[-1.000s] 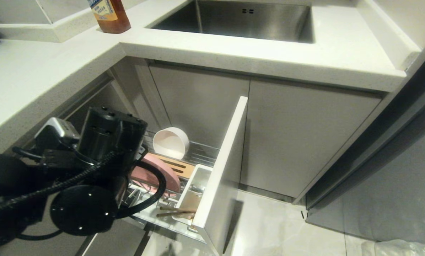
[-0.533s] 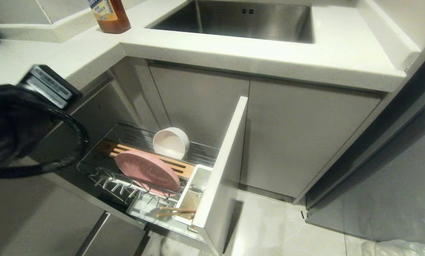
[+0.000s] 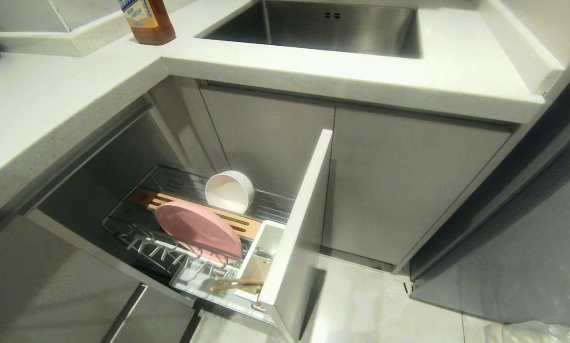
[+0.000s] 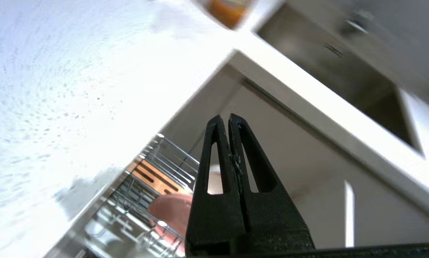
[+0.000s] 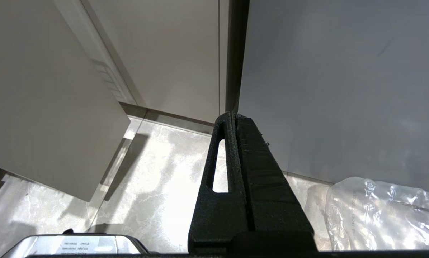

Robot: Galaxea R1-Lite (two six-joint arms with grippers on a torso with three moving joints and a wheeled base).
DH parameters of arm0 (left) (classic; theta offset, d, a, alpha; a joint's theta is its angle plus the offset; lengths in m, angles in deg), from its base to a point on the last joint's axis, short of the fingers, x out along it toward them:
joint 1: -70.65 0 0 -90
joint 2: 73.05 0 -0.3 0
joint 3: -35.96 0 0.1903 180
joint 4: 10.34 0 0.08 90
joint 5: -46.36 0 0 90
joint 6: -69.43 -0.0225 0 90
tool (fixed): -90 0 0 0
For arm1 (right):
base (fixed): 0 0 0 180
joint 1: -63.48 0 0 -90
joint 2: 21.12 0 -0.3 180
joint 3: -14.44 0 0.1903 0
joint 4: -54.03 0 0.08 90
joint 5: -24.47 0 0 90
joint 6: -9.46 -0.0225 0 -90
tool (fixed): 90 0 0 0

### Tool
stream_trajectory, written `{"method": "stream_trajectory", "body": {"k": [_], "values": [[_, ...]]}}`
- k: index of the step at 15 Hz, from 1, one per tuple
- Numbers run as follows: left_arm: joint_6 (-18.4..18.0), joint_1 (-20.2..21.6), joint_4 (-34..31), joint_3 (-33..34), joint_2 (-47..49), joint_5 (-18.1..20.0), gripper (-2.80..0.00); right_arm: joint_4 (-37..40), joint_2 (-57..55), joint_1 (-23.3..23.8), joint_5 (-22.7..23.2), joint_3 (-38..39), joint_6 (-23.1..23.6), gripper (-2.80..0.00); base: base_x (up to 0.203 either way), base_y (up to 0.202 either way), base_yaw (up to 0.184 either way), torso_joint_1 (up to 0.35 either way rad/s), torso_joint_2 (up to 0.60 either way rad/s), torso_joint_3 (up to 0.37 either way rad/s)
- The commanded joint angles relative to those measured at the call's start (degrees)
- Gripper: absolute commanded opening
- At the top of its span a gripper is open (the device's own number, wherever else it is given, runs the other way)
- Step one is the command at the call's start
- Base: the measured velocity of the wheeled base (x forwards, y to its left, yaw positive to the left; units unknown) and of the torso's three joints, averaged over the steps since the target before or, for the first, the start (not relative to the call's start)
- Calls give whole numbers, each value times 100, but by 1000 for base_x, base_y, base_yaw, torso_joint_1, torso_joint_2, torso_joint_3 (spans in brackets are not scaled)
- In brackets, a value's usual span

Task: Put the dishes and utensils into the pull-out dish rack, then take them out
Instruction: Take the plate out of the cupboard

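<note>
My left gripper point(image 4: 230, 122) has pulled up out of the rack point(image 3: 137, 238), fingers pressed together and empty; the plate point(image 3: 197, 228) stands in the prongs, bowl point(image 3: 229, 190) behind, chopsticks point(image 3: 235, 284) in front; right gripper point(image 5: 235, 118) closed, parked

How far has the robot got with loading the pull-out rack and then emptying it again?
Loaded: the pink plate stands in the pull-out dish rack, the cream bowl lies behind it, and the chopsticks rest by the caddy. The fork cannot be made out. In hand: nothing; the left pincer is shut and empty above the rack. Left: all unloading.
</note>
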Motion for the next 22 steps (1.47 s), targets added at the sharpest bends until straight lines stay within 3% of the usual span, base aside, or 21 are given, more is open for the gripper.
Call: {"method": "stream_trajectory", "body": {"k": [1,4,7,10,14,18,19,20,22], "values": [[-246,448,2,443,-1081,994,-280,0,-3,0,0,0,0,-280,0,0,0,0,0,0],[-729,749,0,1603,-2349,1811,-280,0,-3,0,0,0,0,-280,0,0,0,0,0,0],[-914,1198,2,2643,-3189,2199,-280,0,-3,0,0,0,0,-280,0,0,0,0,0,0],[-981,1309,14,3546,-4022,2309,-280,0,-3,0,0,0,0,-280,0,0,0,0,0,0],[-1614,1328,168,4797,-4536,2468,-280,0,-3,0,0,0,0,-280,0,0,0,0,0,0],[-2078,1329,1162,6095,-4566,2431,-280,0,-3,0,0,0,0,-280,0,0,0,0,0,0],[-2087,1329,1401,6178,-4567,2324,-280,0,-3,0,0,0,0,-280,0,0,0,0,0,0],[-2032,1329,1186,6191,-4568,2237,-280,0,-3,0,0,0,0,-280,0,0,0,0,0,0],[-1437,1329,1084,6203,-4568,1969,-280,0,-3,0,0,0,0,-280,0,0,0,0,0,0]]}}
